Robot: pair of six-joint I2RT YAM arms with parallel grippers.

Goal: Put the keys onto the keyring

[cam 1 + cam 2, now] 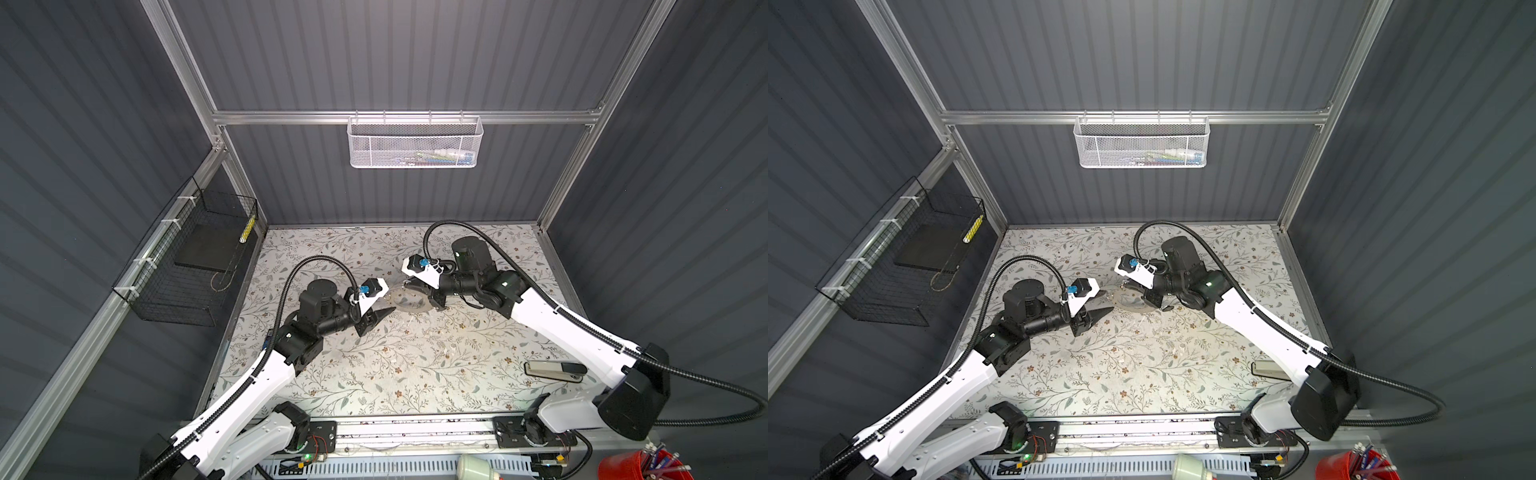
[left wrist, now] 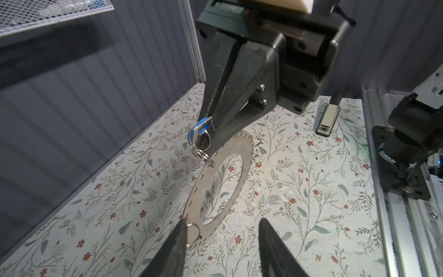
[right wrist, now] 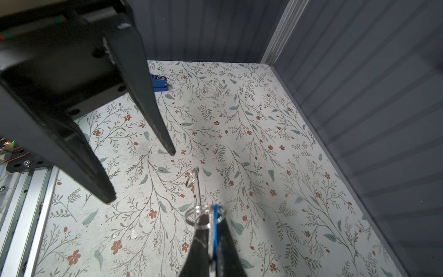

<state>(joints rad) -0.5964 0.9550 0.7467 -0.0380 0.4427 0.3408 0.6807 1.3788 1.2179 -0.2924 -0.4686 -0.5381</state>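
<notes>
Floral tabletop (image 1: 415, 374), grey ribbed walls, both arms meeting near the middle.

Right gripper (image 2: 212, 124) is clamped tight on the blue-tagged key (image 2: 199, 129). It pinches tag and blade flat, so the small split rings (image 2: 203, 153) dangle free below the tips. Those rings lead down to the keyring (image 2: 197, 191), which sits tilted, far edge raised toward the right gripper and near edge low. Can't tell if the near edge touches the table.

Left gripper (image 2: 224, 239) has its jaws apart, straddling that near edge. One finger (image 2: 178, 239) is just beside another split ring (image 2: 193, 233) on the band. Contact unclear.

My read: right holds the key end steady so the keyring doesn't swing, while left lines up to pinch the band or that ring. The blue key looks linked on. Whether its ring really passes through a hole is too small to confirm. Can't find the black fob in any view.

Further out, the blue block (image 3: 159, 84) lies well apart, past the left gripper. A grey stapler-like thing (image 1: 555, 370) sits by the right arm. Both are out of play.

Risk: the band is thin and edge-on, easy to miss or knock when closing.
</notes>
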